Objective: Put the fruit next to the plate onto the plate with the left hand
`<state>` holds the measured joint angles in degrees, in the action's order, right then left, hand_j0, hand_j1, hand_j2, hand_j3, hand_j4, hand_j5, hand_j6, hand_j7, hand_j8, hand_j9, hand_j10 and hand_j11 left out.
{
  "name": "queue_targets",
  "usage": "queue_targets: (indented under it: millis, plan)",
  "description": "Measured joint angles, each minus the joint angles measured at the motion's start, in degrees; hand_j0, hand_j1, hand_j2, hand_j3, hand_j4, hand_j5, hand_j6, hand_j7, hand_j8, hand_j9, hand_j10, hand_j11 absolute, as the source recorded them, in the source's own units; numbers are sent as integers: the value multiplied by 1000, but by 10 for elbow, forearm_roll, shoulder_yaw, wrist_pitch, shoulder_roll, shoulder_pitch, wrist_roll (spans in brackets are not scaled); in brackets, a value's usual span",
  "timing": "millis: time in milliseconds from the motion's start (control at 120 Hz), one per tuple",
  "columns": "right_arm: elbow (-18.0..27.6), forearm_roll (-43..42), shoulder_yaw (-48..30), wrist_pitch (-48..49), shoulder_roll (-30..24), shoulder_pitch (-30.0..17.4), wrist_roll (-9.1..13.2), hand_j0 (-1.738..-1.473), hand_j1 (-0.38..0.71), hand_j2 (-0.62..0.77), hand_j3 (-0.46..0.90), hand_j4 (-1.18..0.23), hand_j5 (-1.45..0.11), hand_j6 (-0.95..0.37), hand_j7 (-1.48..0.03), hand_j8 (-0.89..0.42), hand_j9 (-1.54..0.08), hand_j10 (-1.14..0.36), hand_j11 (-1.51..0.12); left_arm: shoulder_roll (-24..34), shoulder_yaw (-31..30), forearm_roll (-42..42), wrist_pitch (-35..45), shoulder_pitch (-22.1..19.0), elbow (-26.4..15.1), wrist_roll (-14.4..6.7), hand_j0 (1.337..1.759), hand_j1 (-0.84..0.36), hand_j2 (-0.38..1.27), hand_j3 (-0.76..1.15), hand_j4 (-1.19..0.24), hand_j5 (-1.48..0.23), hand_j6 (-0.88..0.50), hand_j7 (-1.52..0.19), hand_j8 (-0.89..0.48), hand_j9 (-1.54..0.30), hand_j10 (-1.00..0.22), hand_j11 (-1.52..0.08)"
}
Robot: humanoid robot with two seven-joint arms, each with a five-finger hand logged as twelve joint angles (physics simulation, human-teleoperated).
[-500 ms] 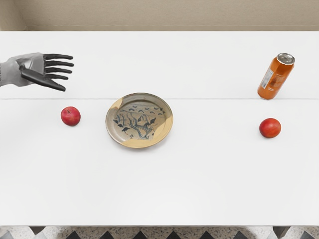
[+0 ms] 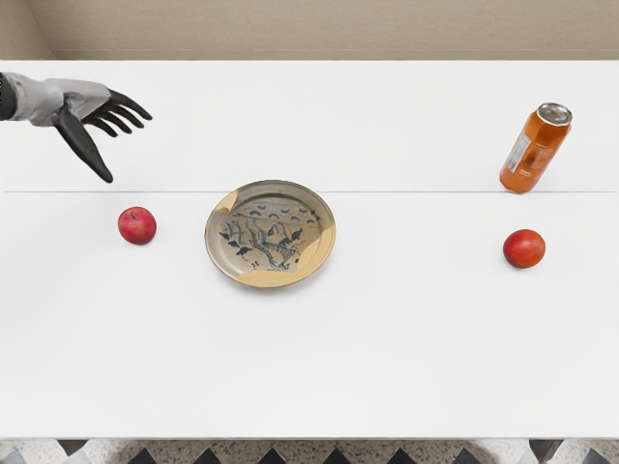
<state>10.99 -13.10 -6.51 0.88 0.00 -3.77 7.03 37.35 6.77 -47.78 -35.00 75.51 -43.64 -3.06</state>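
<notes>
Hovering over the table's [image 2: 309, 358] far-left part, the left hand [image 2: 87, 111] holds nothing, its fingers [image 2: 131, 104] spread apart. Nearer the camera, the red apple [image 2: 137, 225] sits on the table just left of the patterned plate [image 2: 221, 211], not touching it. Far right stand a tilted orange can [image 2: 535, 148] and a second red fruit [image 2: 524, 248].

left hand [image 2: 79, 108]: its arm is cut off by the left edge just behind the wrist
table [image 2: 387, 367]: both ends run past the left and right edges
can [image 2: 535, 147]: label print too small to read
floor [image 2: 290, 452]: only a thin tiled strip shows along the bottom edge
</notes>
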Motion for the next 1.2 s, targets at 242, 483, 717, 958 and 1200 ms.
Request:
queue_targets:
  millis: [242, 483, 717, 958, 1200]
  plan:
    - [0, 0, 0, 0, 0, 0, 0, -1658, -310, -7, 0, -33, -43, -33, -43, -33, -43, -33, -43, 50, -138, -75, 24, 69, -188, -12, 1658, 54, 52, 0, -251, -323, -251, -322, -251, -322, -250, -322]
    - [0, 0, 0, 0, 0, 0, 0, -1658, -310, -7, 0, -33, -43, -33, -43, -33, -43, -33, -43, 51, -315, -82, 226, 118, -304, -18, 1658, 53, 51, 0, -251, -323, -252, -323, -252, -323, -251, -323]
    - [0, 0, 0, 0, 0, 0, 0, -1658, -310, -7, 0, -33, -43, -33, -43, -33, -43, -33, -43, 23, -393, -79, 323, 133, -321, -18, 1658, 49, 53, 0, -255, -327, -255, -327, -255, -327, -254, -327]
    - [0, 0, 0, 0, 0, 0, 0, -1658, -310, -7, 0, -33, -43, -33, -43, -33, -43, -33, -43, -17, -449, -44, 365, 141, -303, -19, 1658, 3, 60, 0, -292, -377, -292, -377, -292, -376, -291, -376]
    - [0, 0, 0, 0, 0, 0, 0, -1658, -310, -7, 0, -33, -43, -33, -43, -33, -43, -33, -43, -40, -469, -36, 408, 128, -279, -19, 1658, -27, 65, 0, -316, -409, -317, -409, -316, -409, -316, -409]
